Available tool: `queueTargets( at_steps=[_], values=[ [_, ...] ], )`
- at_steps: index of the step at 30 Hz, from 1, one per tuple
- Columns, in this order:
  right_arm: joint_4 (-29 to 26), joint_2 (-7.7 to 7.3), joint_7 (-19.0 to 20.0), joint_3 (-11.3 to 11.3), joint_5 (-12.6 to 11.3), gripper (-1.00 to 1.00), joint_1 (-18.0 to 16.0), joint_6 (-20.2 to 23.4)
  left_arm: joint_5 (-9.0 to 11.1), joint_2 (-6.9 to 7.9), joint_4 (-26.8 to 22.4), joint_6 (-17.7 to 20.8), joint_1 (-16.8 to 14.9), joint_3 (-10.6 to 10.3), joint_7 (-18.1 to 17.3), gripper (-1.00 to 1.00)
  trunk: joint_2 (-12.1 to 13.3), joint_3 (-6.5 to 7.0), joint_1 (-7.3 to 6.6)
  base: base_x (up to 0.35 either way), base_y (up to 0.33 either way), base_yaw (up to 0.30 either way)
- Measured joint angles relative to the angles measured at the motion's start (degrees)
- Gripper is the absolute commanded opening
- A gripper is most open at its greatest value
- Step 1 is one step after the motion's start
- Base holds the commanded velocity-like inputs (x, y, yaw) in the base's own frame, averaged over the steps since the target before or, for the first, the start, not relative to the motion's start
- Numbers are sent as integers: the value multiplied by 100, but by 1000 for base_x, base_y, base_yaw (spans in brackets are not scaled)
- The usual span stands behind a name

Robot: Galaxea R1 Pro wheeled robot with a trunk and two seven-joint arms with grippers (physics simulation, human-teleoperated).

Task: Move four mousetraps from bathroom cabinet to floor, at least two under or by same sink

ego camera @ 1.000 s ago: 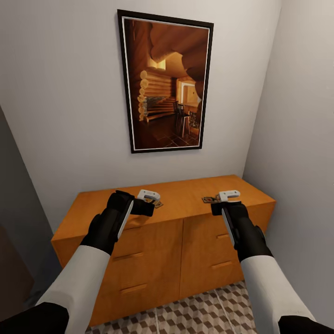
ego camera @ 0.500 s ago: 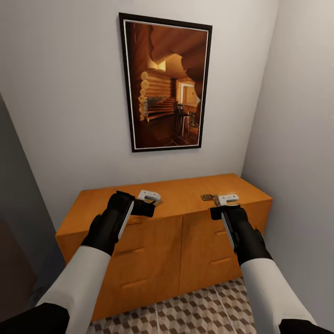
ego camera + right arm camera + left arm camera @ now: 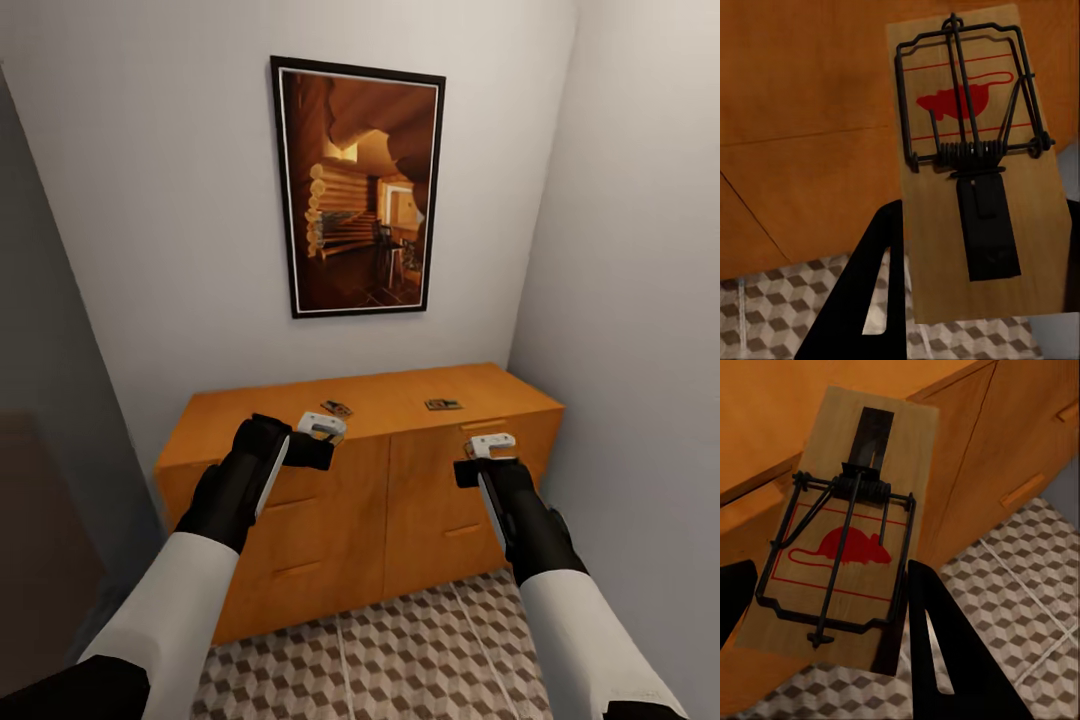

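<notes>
Each end effector, left (image 3: 825, 607) and right (image 3: 975, 255), pinched one mousetrap (image 3: 847, 540) (image 3: 975, 150). Two more traps (image 3: 337, 408) (image 3: 443, 404) lay on the cabinet (image 3: 400, 500) top; none had reached the floor (image 3: 400, 650).

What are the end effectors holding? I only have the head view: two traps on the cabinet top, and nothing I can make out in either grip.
Observer: The left end effector is shut on a mousetrap, with the board clamped between its fingers.
Operator: And the right?
Observer: The right end effector grips a second mousetrap the same way.
Operator: Which face is toward the wrist cameras?
Observer: On both, the face with the wire spring and the red mouse print.
</notes>
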Motion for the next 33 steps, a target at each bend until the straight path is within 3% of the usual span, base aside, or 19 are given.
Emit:
queueTargets(
  at_steps=[8, 13, 18, 20, 23, 28, 33],
  values=[
    [8, 0, 4, -80, -6, -100, 73, -128, -20, 1, 1, -2, -5, 0, 11, -100, 0, 0, 0, -326, 0, 0],
    [8, 6, 7, -84, -10, -100, 208, -146, -38, 21, 66, -11, -3, 0, 201, -100, 0, 0, 0, -327, 0, 0],
    [5, 13, 5, -82, -9, -100, 212, -149, 22, 33, 451, -329, 117, 2, 355, -100, 0, 0, 0, -328, 0, 0],
    [7, 23, 2, -81, -7, -100, 211, -153, 34, 35, 966, -655, 172, 2, 383, -100, 0, 0, 0, -328, -8, 0],
    [33, 37, 1, -80, -18, -100, 304, -165, 47, 36, 2098, -1488, 215, 18, 493, -100, 1, -1, 0, -311, -57, 0],
    [365, 39, -2, -77, -25, -100, 561, -390, 253, 35, 3025, -2377, 225, 41, 906, -100, 0, -1, -1, -221, -40, 0],
    [1598, 32, -34, -75, -20, -100, 728, -1180, 956, 59, 3959, -3312, 227, 102, 1280, -100, 0, -1, -3, -61, -8, 0]
  ],
)
